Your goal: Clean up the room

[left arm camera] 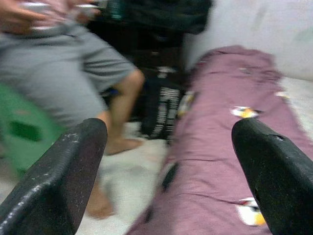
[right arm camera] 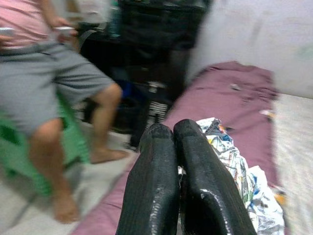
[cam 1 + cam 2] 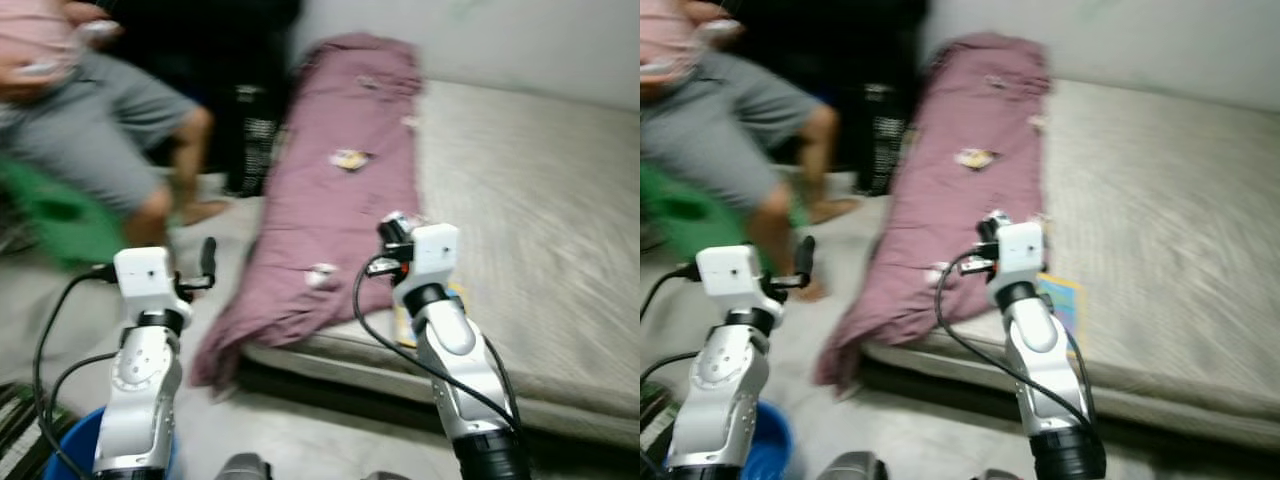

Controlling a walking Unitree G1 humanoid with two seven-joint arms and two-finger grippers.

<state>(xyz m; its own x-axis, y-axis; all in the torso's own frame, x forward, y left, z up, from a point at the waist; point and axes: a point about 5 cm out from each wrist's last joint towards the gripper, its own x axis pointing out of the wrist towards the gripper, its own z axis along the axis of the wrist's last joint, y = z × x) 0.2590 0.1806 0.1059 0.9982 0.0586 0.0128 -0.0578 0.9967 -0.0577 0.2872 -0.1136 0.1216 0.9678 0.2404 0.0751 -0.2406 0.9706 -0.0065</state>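
My right gripper is shut on a crumpled colourful printed wrapper, held above the edge of the purple blanket. In the left eye view the right gripper is raised over the near side of the mattress. Several small white-and-yellow patches show on the blanket. My left gripper is open and holds nothing; it is raised over the floor to the left of the blanket.
A person sits on a green stool at the left, feet on the floor by the mattress. A black bag stands behind. A blue bucket is at my left foot. A yellow-blue flat item lies near the mattress edge.
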